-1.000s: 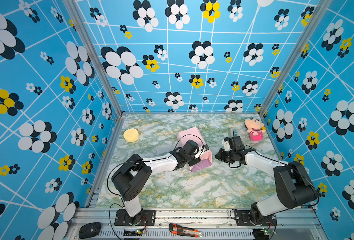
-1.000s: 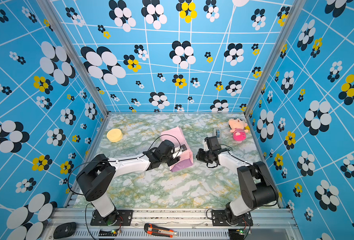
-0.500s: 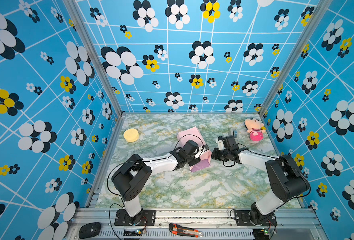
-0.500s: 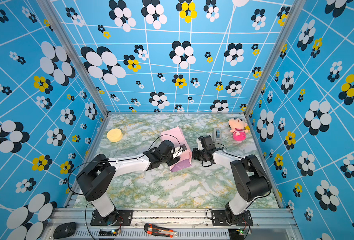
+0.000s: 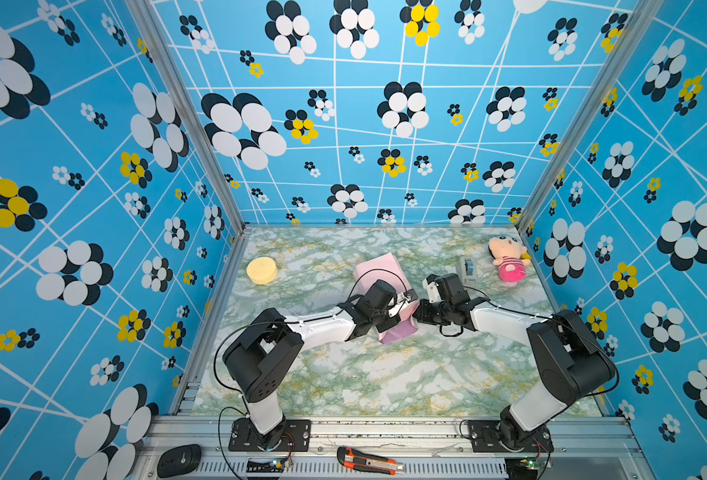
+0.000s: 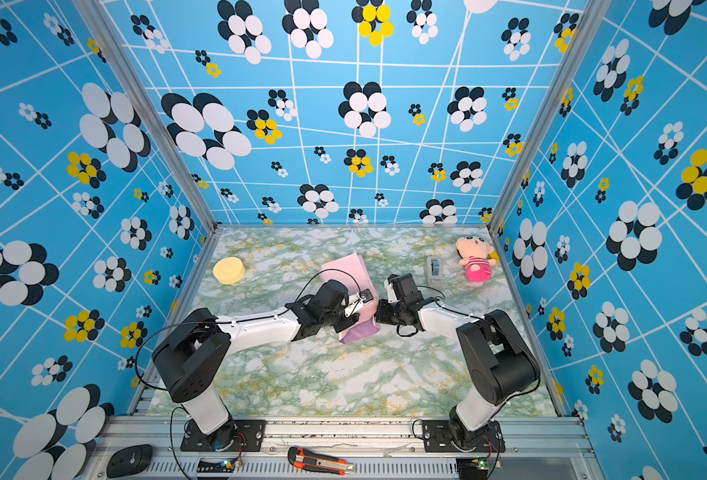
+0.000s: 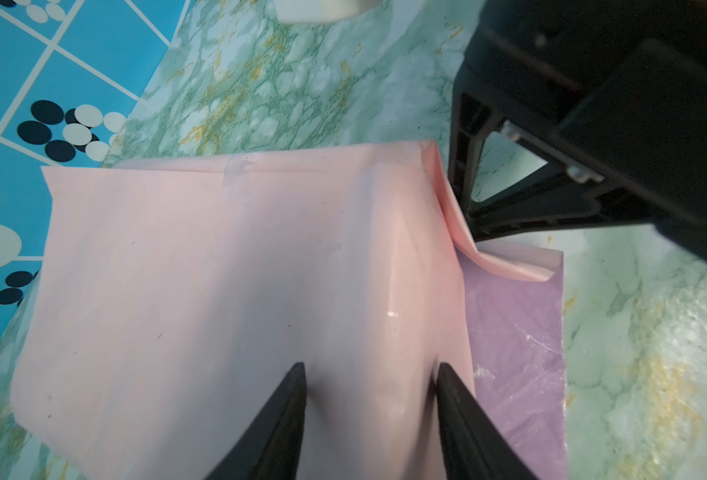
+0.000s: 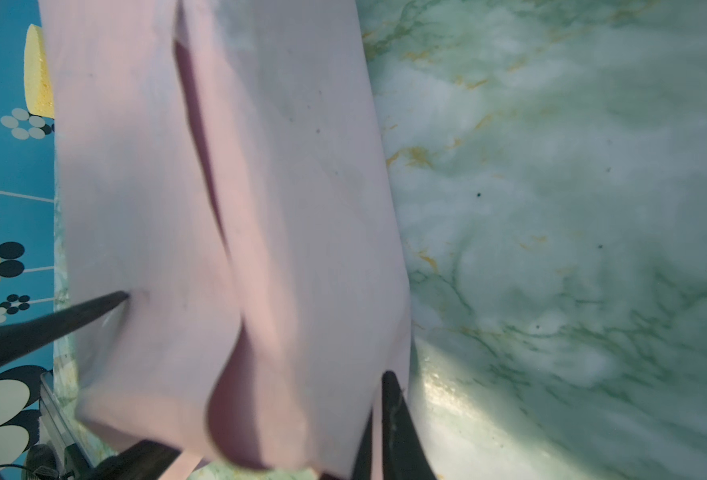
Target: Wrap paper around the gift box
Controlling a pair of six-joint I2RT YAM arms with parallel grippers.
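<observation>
The paper (image 5: 379, 266) (image 6: 345, 266) lies mid-table, folded pale pink side out over a boxy shape, with a lilac flap (image 7: 514, 332) on the table at its near end. The gift box is hidden under it. My left gripper (image 5: 406, 301) (image 7: 370, 368) reaches over the top and is shut on a paper-covered ridge that bulges between its fingers. My right gripper (image 5: 416, 315) (image 8: 379, 399) meets the bundle's right side, its jaws shut on a thin edge of the paper (image 8: 302, 208). In the left wrist view the right gripper's black body (image 7: 509, 187) touches the curled paper edge.
A yellow round sponge (image 5: 262, 270) sits at the back left. A grey tape dispenser (image 5: 467, 269) and a pink plush doll (image 5: 509, 258) sit at the back right, just behind my right arm. A box cutter (image 5: 368, 459) lies on the front rail.
My right gripper moved left, away from the tape dispenser, to the paper's right edge and closed on it. The left gripper and the bundle stayed put.
</observation>
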